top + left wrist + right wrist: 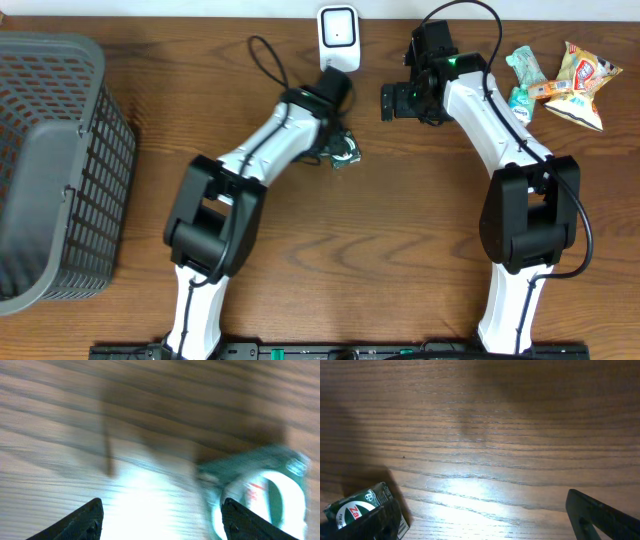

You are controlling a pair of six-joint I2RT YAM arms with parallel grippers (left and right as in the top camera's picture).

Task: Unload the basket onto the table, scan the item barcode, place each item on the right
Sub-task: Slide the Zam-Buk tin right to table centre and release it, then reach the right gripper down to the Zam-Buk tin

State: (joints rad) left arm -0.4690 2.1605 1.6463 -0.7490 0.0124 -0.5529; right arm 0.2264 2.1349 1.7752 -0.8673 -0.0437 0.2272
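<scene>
Elbow room up front, green packet (345, 152) flat on the desk (400, 250), nobody gripping it.
We've got the packet lying mid-desk right under the left arm's wrist, with the white scanner (338, 35) beyond it at the far edge. Left gripper (160, 522) is released: bare wood between its fingers, the packet a blur at the right-hand fingertip, and we can't tell if they touch. Right gripper (390, 100) is spread wide and released too, just beside the scanner, near the packet, nothing in it. Open wood runs across the near half between the two arms. Tight spots: the grey basket (50, 170) filling the left edge, the snack pile (565, 80) at the far right corner.
</scene>
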